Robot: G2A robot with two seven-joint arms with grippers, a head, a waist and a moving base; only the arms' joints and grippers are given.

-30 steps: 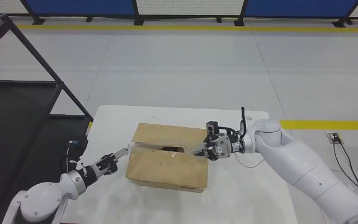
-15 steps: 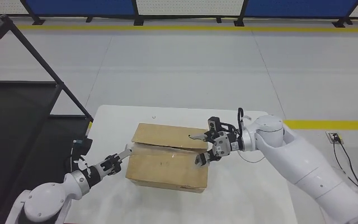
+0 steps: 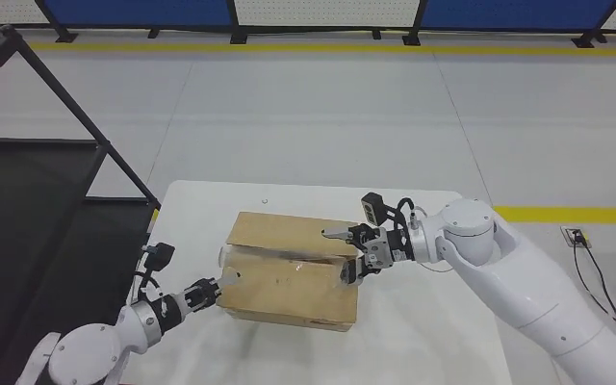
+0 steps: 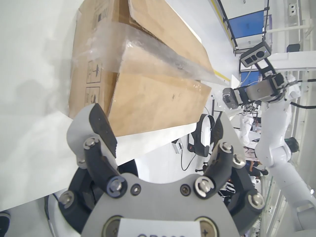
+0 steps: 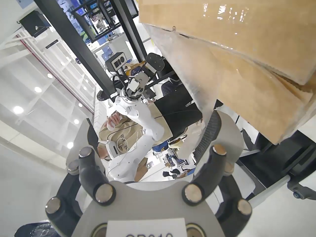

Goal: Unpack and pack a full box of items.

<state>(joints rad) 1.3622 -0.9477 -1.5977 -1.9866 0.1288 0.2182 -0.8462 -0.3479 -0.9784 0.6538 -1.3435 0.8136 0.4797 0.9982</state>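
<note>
Left wrist view catches tape (image 4: pixel 158 50) across the box (image 4: pixel 160 104) seam; left hand (image 4: pixel 158 117) and right hand (image 3: pixel 337 256) gape wide.

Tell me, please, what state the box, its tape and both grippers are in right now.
cardboard box: flaps down, not opened.
clear tape: partly lifted off the top seam.
left gripper: open, at one end of the box.
right gripper: open, at the opposite end.

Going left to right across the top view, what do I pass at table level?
left end effector → cardboard box → right end effector, at the box's right end → floor socket
</note>
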